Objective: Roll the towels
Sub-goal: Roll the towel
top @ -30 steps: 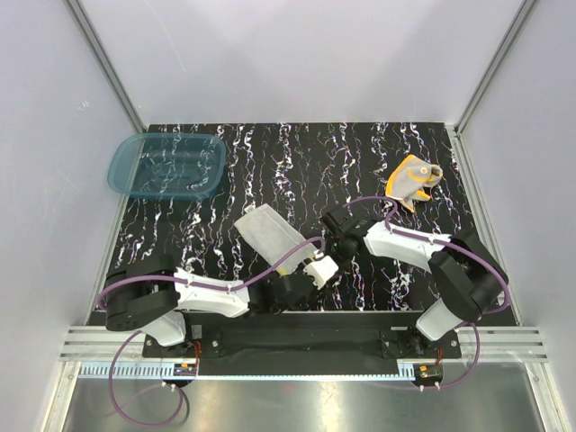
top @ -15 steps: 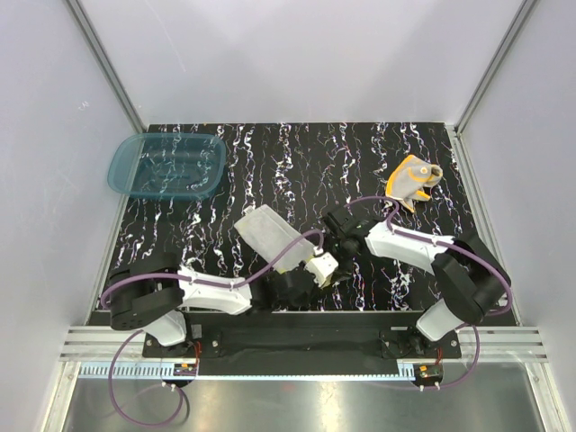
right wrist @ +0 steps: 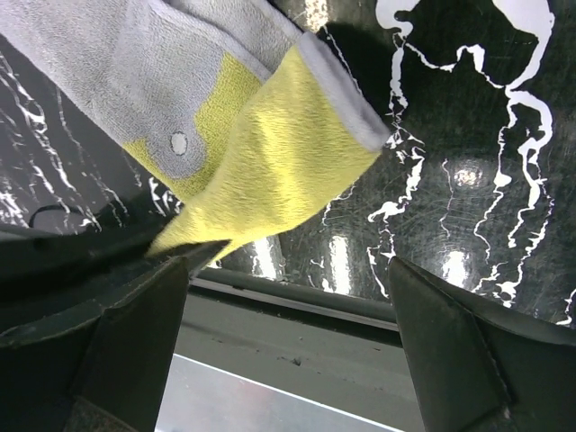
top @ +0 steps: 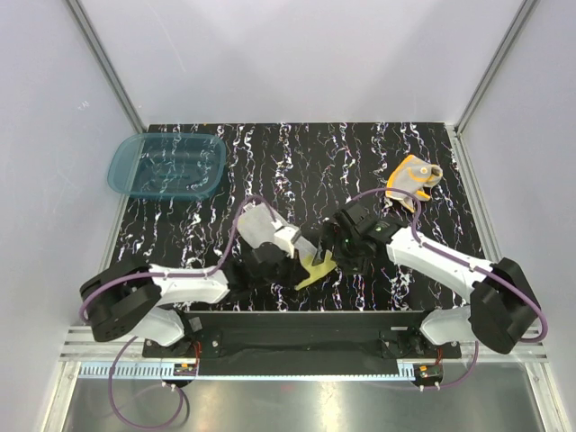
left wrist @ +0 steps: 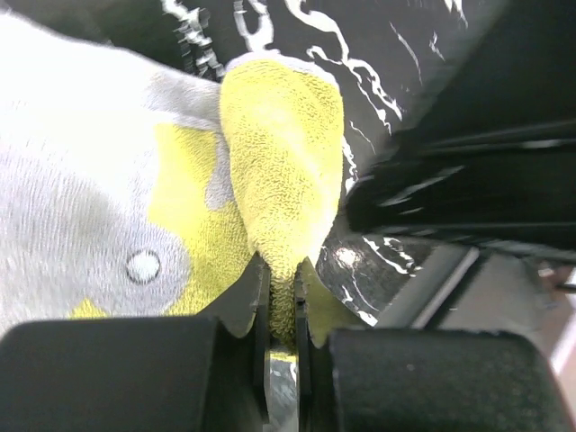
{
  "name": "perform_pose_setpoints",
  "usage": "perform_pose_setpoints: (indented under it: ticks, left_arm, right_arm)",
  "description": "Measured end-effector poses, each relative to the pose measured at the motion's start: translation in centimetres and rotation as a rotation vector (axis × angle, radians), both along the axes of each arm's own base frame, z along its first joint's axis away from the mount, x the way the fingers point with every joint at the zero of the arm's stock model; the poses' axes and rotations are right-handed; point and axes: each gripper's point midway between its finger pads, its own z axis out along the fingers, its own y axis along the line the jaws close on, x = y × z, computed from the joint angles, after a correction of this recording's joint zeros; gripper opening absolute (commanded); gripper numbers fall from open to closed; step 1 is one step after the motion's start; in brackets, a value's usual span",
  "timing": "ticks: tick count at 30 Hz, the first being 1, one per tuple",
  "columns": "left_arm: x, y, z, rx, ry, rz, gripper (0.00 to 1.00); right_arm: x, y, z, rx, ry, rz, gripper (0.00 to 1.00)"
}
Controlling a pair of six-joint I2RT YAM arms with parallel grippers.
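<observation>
- Pinching a corner of the soft pale yellow cloth towel (left wrist: 281, 153), the left gripper (left wrist: 281, 301) is clamped tight, lower centre.
- Right gripper (right wrist: 292, 315) gapes wide, empty.
- Crumpled orange cloth towel (top: 412, 180) lies upper right.
- Light, limp cloth probably sags; grip corners.

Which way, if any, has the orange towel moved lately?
No. The orange towel lies where it was, near the far right corner of the black mat.

Surface: your black, white-veined table (top: 297, 162) lay flat | Container: you had a translucent teal basin (top: 120, 165) upright at its far-left corner | Enclosure: pale walls (top: 297, 54) stood on three sides.
</observation>
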Motion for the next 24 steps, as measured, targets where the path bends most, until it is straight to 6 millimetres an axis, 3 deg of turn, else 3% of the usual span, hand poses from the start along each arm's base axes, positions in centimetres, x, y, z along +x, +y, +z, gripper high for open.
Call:
perform_pose_setpoints:
  ticks: [8,18,24]
  left_arm:
    - [-0.1,1.6,0.3,-0.151,0.205,0.135,0.00]
    - [-1.3,3.9,-2.2,-0.259,0.446,0.320,0.00]
    - [-1.3,4.3,-2.4,-0.301,0.502,0.377,0.00]
  right_arm:
    - [0.1,0.4,0.1,0.060,-0.047,0.002,0.95]
    - [0.3,1.4,-0.2,0.116,-0.076,0.014,0.93]
    - [-0.2,3.3,-0.6,0.147,-0.098,0.065,0.84]
